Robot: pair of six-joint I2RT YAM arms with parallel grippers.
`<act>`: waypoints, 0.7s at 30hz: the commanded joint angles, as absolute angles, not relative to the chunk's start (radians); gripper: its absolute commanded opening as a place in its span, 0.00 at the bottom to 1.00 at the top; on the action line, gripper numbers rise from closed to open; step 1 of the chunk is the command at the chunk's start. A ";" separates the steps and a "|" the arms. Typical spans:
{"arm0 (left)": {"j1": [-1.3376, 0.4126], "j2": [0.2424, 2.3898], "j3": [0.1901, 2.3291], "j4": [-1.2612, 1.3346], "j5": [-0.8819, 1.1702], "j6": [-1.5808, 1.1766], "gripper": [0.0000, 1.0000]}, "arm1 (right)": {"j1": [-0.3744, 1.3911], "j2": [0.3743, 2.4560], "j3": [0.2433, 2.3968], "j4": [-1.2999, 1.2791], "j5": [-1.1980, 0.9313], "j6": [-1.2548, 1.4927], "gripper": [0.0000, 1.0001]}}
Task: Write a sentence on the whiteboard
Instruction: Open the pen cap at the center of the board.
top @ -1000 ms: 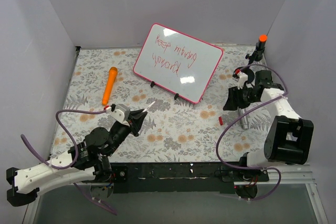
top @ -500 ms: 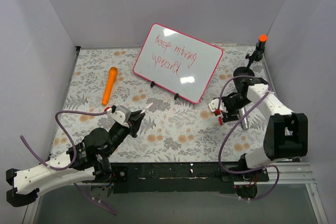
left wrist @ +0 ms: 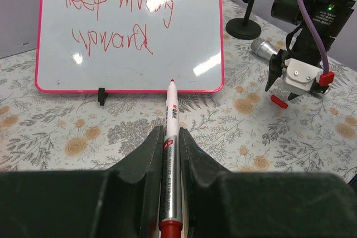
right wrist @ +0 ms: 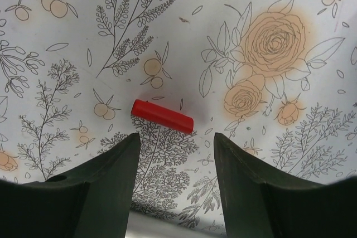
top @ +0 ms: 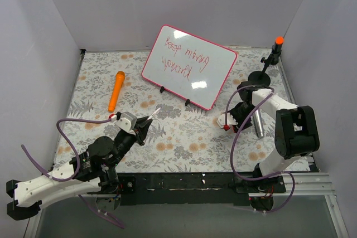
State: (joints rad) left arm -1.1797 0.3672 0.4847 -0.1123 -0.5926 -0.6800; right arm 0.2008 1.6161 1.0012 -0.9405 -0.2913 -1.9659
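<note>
Your L gripper [left wrist: 171, 137] is clamped tight on the uncapped red marker [left wrist: 169, 110], tip aimed at the whiteboard [left wrist: 128, 79] and just short of its lower frame. Your R gripper [right wrist: 175, 136] has its jaws apart w/ nothing in them, hovering over the red cap [right wrist: 162, 116] off the board's near-right corner. The board stands on its feet w/ the sentence [left wrist: 109, 38] in two red lines. I'd judge it light, stiff and glossy, so it'll prob. slide or tip if you push. Take it by the frame edge, not the face; the ink likely smears.
</note>
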 commanded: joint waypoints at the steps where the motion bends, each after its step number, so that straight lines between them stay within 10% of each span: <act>1: -1.170 0.371 0.483 -0.106 -0.607 -0.666 0.00 | 0.230 1.634 0.979 -0.900 -0.259 -2.327 0.63; 21: -1.166 0.359 0.482 -0.106 -0.600 -0.673 0.00 | 0.245 1.654 0.907 -0.873 -0.287 -2.165 0.36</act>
State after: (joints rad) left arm -1.1725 0.3672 0.4831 -0.1123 -0.5926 -0.6796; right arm 0.2424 1.6341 0.9543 -0.8970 -0.2661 -1.9678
